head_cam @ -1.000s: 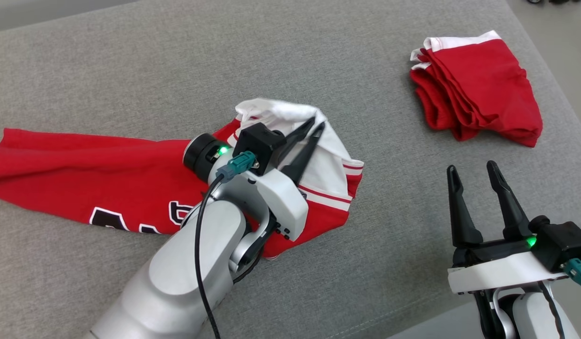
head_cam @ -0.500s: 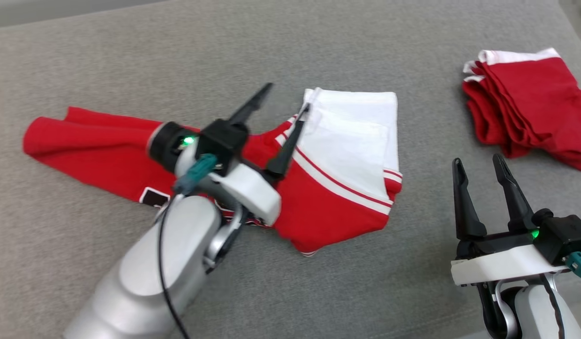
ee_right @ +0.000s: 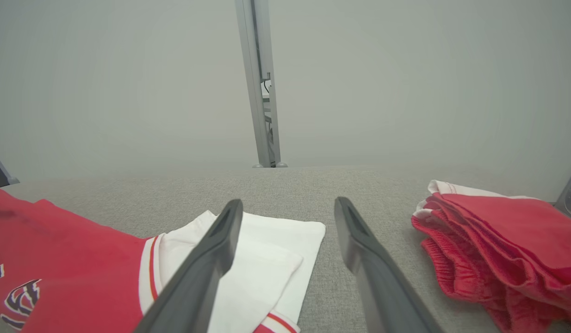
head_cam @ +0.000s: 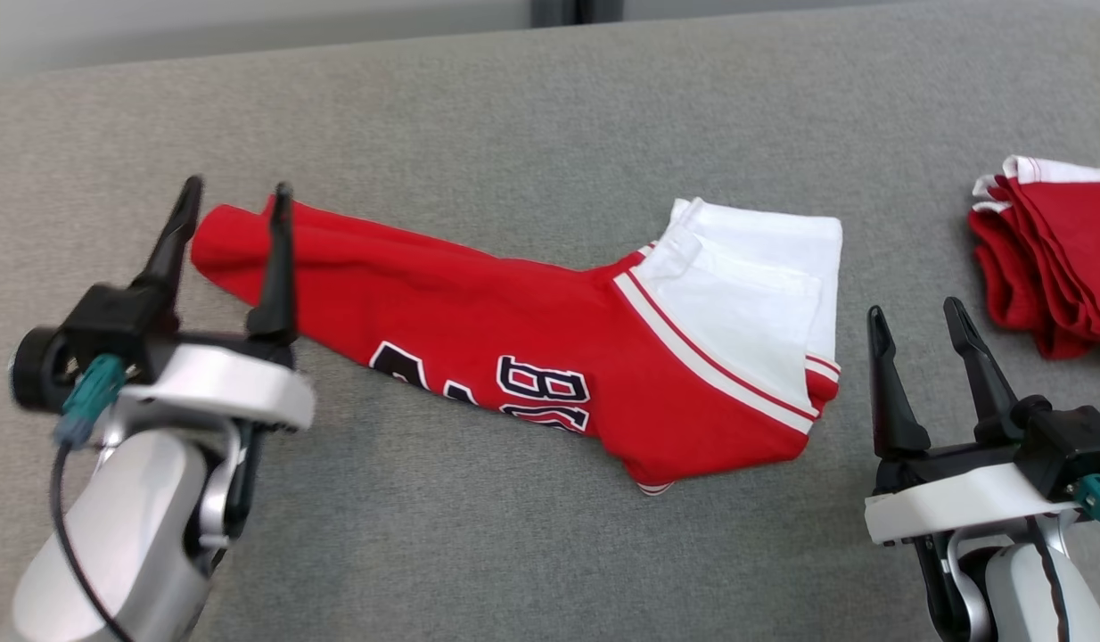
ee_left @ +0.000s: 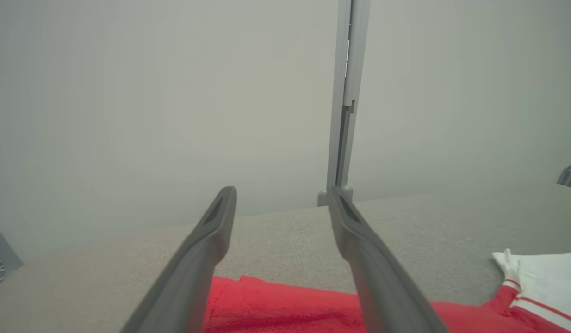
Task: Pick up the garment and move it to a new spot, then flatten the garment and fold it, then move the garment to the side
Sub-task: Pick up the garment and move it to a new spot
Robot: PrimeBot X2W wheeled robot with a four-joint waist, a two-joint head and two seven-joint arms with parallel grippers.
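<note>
Left gripper (head_cam: 238, 187): fingers spread wide, holding nothing, positioned at the red end of the garment (head_cam: 479, 312). Right gripper (head_cam: 913, 308): fingers apart, empty, near the garment's white end. The garment lies stretched out on the grey fabric surface (head_cam: 514, 116). A folded red pile (head_cam: 1058, 259) lies beyond the garment's white end, apart from it. A plain grey wall (ee_right: 128, 69) with a vertical metal post (ee_right: 260, 83) stands behind the garment.

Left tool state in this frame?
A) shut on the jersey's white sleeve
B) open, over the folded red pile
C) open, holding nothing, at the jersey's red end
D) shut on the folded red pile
C: the left tool has its fingers spread with nothing gripped between them, and it sits at the red end of the jersey, far from the white sleeve.
</note>
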